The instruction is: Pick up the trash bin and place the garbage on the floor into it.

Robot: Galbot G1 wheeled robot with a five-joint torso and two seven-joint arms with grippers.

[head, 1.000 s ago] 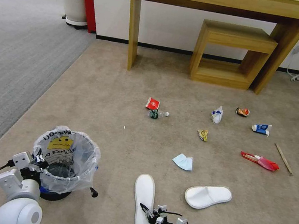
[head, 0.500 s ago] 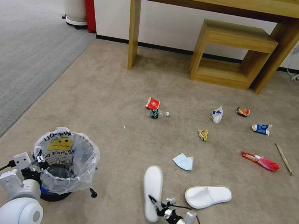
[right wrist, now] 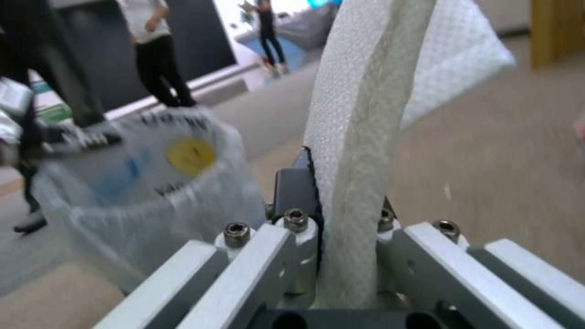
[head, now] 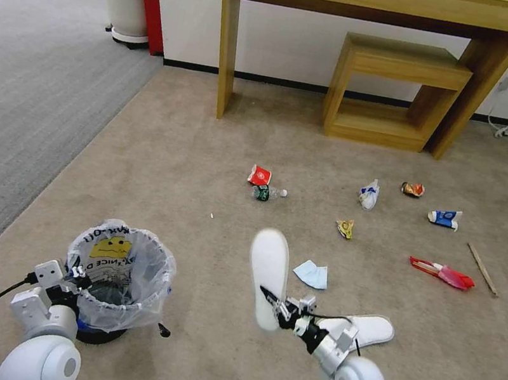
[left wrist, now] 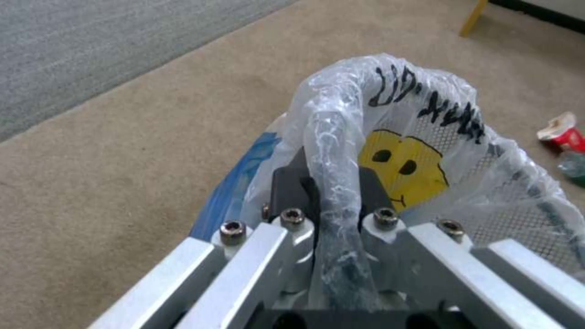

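The trash bin (head: 118, 278), dark blue and lined with a clear bag bearing a yellow face, is at the lower left on the beige floor (head: 175, 158). My left gripper (head: 74, 280) is shut on its near rim (left wrist: 338, 183). My right gripper (head: 279, 306) is shut on a white slipper (head: 267, 275), held off the floor with its sole upright (right wrist: 359, 151), right of the bin (right wrist: 152, 183). A second slipper (head: 367, 330) lies behind the right arm. Farther out lie a pale blue tissue (head: 311, 274), red cup (head: 259, 175), bottle (head: 266, 192), wrappers (head: 345, 228), carton (head: 444, 218), red packet (head: 443, 273) and stick (head: 481, 269).
A tall wooden table (head: 384, 18) with a lower wooden stand (head: 395, 90) under it is against the far wall. Grey striped carpet (head: 18, 95) runs along the left. A white planter (head: 126, 3) and a red object (head: 152, 3) stand at the back left.
My right gripper has lifted the white slipper off the floor and carried it up and forward. The bin with my left gripper has shifted slightly right.
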